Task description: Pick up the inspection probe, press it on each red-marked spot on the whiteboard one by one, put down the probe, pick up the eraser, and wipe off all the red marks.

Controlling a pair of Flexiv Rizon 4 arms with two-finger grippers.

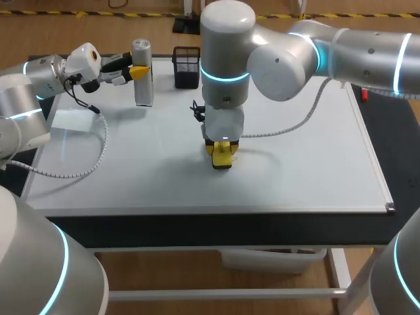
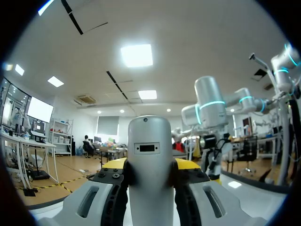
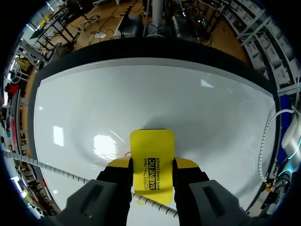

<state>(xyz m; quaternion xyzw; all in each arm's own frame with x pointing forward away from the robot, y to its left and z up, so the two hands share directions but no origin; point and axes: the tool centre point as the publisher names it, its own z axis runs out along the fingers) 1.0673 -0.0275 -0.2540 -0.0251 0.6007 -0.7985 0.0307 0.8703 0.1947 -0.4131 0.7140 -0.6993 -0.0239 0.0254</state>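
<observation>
The grey inspection probe (image 1: 143,82) stands upright over the whiteboard's (image 1: 295,164) far left part, with my left gripper (image 1: 138,71) shut on its upper half. In the left wrist view the probe (image 2: 150,160) fills the gap between the yellow tips of the left gripper (image 2: 150,172). My right gripper (image 1: 223,152) points straight down at mid-board, shut on the yellow eraser (image 1: 222,157), which rests against the surface. The right wrist view shows the eraser (image 3: 152,155) flat on the whiteboard (image 3: 211,108) between the right gripper's (image 3: 152,165) fingers, and a faint red trace (image 3: 126,153) beside it.
A black mesh pen holder (image 1: 187,65) stands at the far edge of the board, right of the probe. A patch of reflected light lies at the left edge. My right arm's cable (image 1: 289,128) hangs over the middle of the board.
</observation>
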